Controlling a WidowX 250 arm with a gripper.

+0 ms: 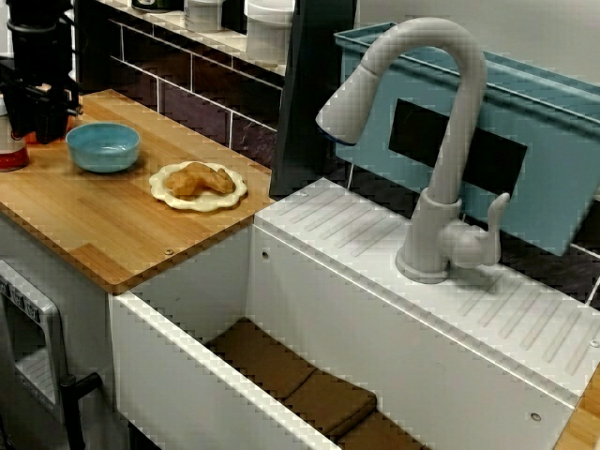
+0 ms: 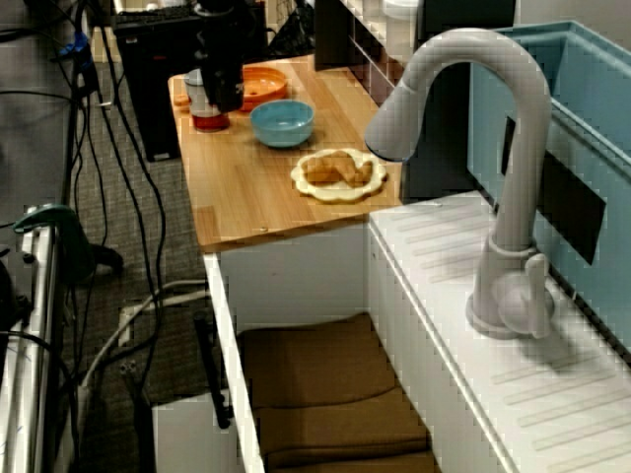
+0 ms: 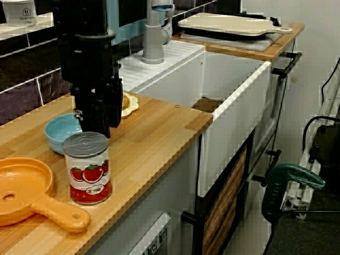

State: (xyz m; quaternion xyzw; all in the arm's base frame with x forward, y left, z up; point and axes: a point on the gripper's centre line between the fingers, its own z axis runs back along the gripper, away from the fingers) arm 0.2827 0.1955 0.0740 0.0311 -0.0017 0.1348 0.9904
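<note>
Jaws beside tomato can (image 3: 87,169), blue bowl (image 3: 57,134) close behind; open counter (image 3: 159,138) toward sink (image 3: 234,90)

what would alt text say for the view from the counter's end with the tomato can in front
A black gripper hangs over a wooden counter, just behind a tomato can and beside a blue bowl. An orange pan lies in the foreground; a white sink sits beyond the counter.

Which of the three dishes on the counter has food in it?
The cream plate: it holds pastry; the blue bowl and orange pan are empty.
</note>
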